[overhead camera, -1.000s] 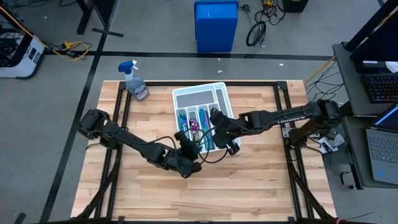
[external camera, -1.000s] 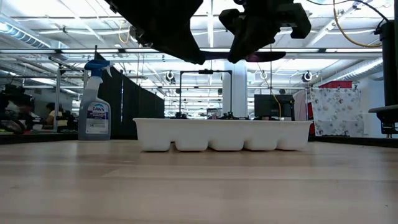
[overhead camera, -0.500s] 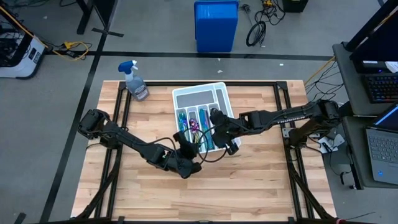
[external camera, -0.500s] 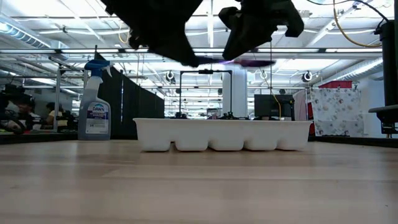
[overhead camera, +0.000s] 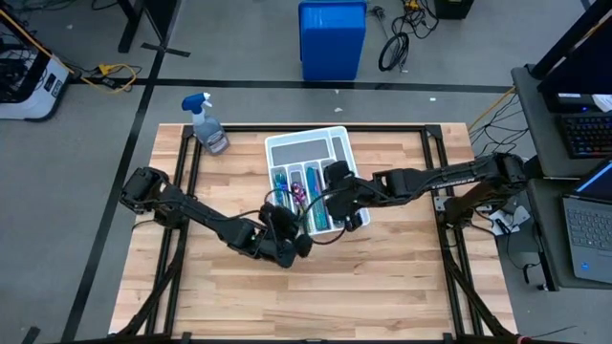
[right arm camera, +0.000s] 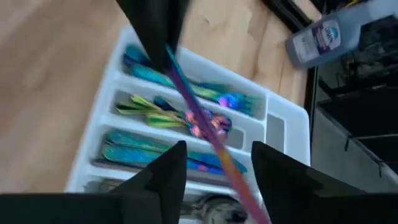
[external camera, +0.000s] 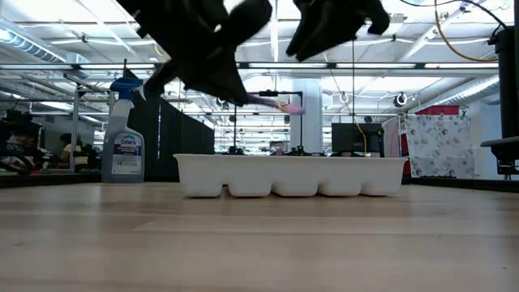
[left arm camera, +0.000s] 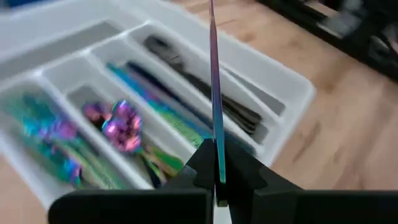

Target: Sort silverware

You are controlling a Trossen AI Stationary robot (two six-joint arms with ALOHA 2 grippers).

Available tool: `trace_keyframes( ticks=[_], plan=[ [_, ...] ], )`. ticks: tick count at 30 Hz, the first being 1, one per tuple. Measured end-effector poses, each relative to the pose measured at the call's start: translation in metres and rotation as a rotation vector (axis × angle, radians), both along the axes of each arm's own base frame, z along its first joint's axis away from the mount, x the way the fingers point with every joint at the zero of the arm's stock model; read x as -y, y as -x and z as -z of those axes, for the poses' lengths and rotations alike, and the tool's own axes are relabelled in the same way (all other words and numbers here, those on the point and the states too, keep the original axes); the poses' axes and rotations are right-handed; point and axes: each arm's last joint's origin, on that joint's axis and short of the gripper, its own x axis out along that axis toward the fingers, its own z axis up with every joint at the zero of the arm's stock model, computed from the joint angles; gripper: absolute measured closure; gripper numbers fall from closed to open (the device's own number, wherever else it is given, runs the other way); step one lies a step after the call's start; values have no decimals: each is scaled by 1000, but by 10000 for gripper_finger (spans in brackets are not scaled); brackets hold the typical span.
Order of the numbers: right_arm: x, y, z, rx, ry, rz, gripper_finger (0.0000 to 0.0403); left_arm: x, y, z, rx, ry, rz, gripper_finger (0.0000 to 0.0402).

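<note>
A white compartmented tray [overhead camera: 308, 145] at the table's far middle holds sorted silverware: teal forks [left arm camera: 37, 124], rainbow-purple spoons [left arm camera: 118, 124], blue knives [left arm camera: 158, 99] and dark spoons [left arm camera: 205, 93]. My left gripper [left arm camera: 217, 165] hovers over the tray's near end [overhead camera: 287, 229], shut on a slim rainbow-purple piece of silverware [external camera: 276, 103]. My right gripper [right arm camera: 219, 152] stands open just above that piece [external camera: 324, 24], its fingers to either side and clear of it. My left gripper pinches the rainbow-purple piece at one end [left arm camera: 217, 177] between its two fingers, which lie in line with its length. The piece is seen edge-on, lifted clear above the tray. Its free end [external camera: 293, 108] sticks out beyond the fingers and slopes slightly down.
A spray bottle [overhead camera: 208, 124] stands at the table's far left corner. A blue bin [overhead camera: 332, 38] sits on the floor beyond the far edge. Bare wood [overhead camera: 382, 277] lies near the front of the table.
My right gripper has let go of the rainbow-purple piece and now stands clear above it. My left gripper has taken hold of it and rolled about its own axis. The piece, level a second ago, now slopes down toward its free end.
</note>
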Motion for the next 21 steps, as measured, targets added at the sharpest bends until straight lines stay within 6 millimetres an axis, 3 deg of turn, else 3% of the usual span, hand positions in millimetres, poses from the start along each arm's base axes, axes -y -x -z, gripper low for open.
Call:
trace_keyframes(
  ticks=[12,21],
  plan=[
    [-57,21,-22,107,-59,-168,236,-22,-6,17,98,171,-252,401],
    [-93,23,-31,237,-105,-278,236,-24,-17,26,297,347,-396,401]
  ],
)
